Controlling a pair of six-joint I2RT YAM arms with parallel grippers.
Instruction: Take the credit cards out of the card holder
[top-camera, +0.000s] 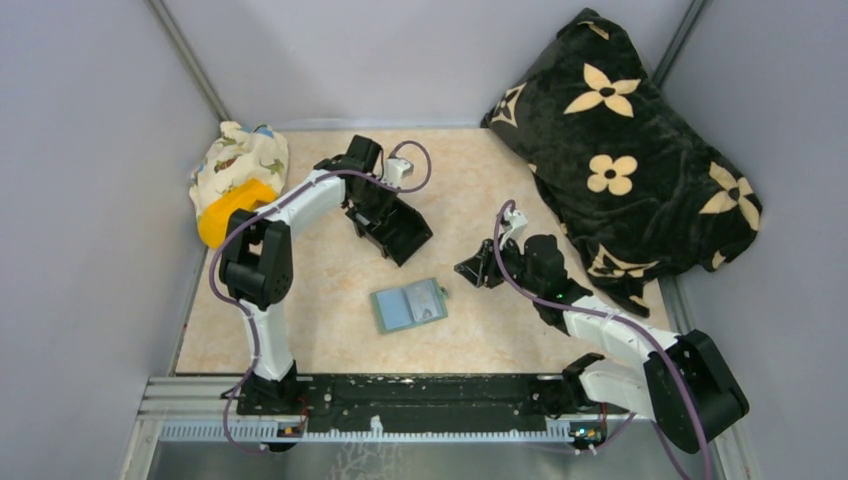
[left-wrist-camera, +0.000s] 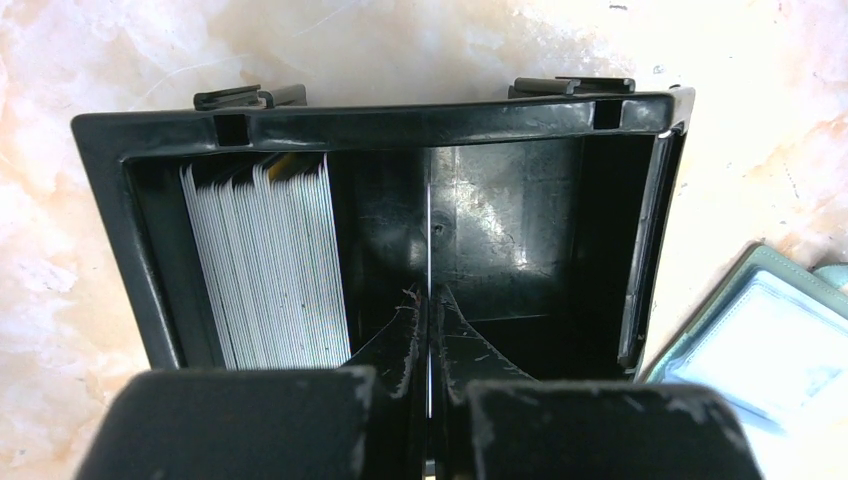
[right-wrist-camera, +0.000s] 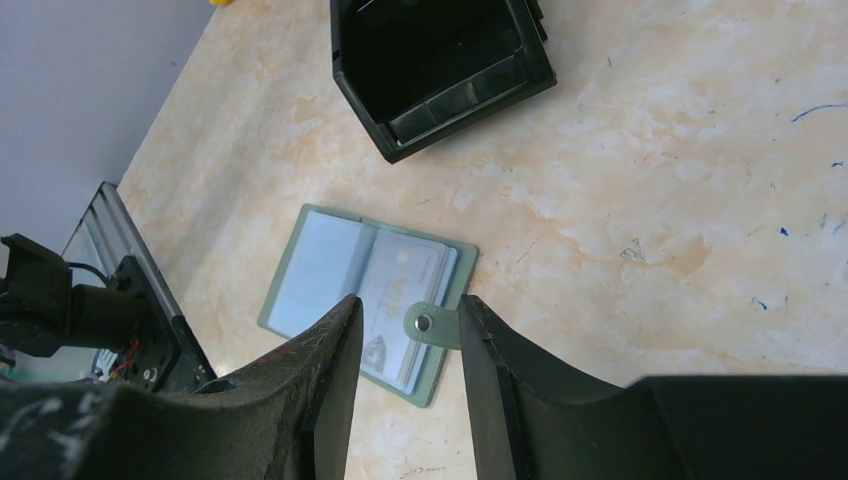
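Lying open on the table (top-camera: 330, 260), the card holder (top-camera: 408, 306) is overhung by the spread right end effector (right-wrist-camera: 408, 315), best aimed at the snap tab, not the pocketed card, while the left end effector (left-wrist-camera: 430, 300), pressed together on an edge-on credit card (left-wrist-camera: 429, 200), is held inside the black box (left-wrist-camera: 400, 125); no print can be read.

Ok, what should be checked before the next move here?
1. Card holder open and flat: ok.
2. Pocketed card left to pull: ok, one shows.
3. Right gripper open, snap tab between its fingers in the wrist view: ok.
4. Its height above that tab: still well above.
5. Left gripper free: not ok, shut on a held card, edge-on.
6. Room in black box beside stacked cards: ok.
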